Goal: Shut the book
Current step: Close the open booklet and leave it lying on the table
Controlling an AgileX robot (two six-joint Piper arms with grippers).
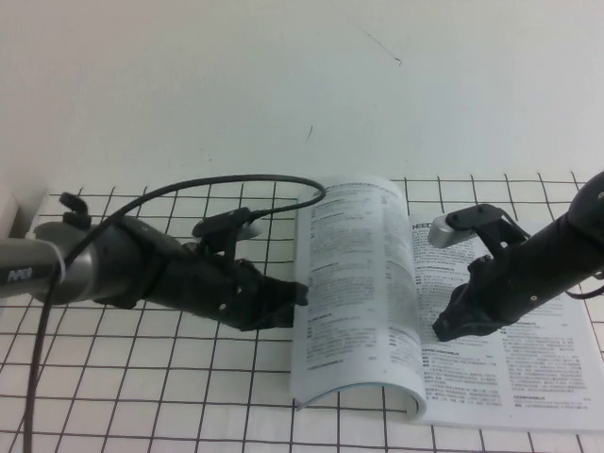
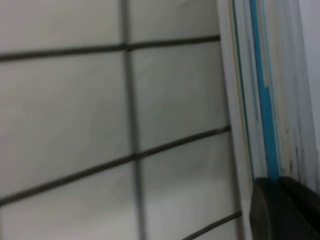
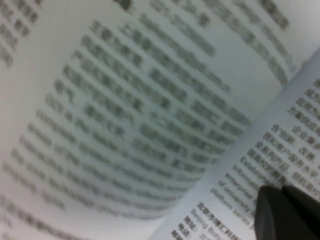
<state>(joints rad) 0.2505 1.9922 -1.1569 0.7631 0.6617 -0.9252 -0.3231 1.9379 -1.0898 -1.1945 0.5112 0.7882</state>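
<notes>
An open book (image 1: 359,283) with printed text lies on the gridded mat (image 1: 189,377). Its left half is lifted and arches over towards the spine, while the right page (image 1: 514,363) lies flat. My left gripper (image 1: 300,294) is shut, its tip against the outer edge of the lifted half. In the left wrist view, that gripper (image 2: 282,210) touches the stacked page edges and a blue cover stripe (image 2: 263,100). My right gripper (image 1: 442,330) is shut and rests its tip on the right page near the spine. The right wrist view has that gripper (image 3: 286,212) on the printed page (image 3: 240,165).
The white mat with black grid lines runs left of the book and under both arms. A plain white wall (image 1: 283,75) stands behind. A black cable (image 1: 236,184) loops over the left arm. The book's right edge lies near the mat's right side.
</notes>
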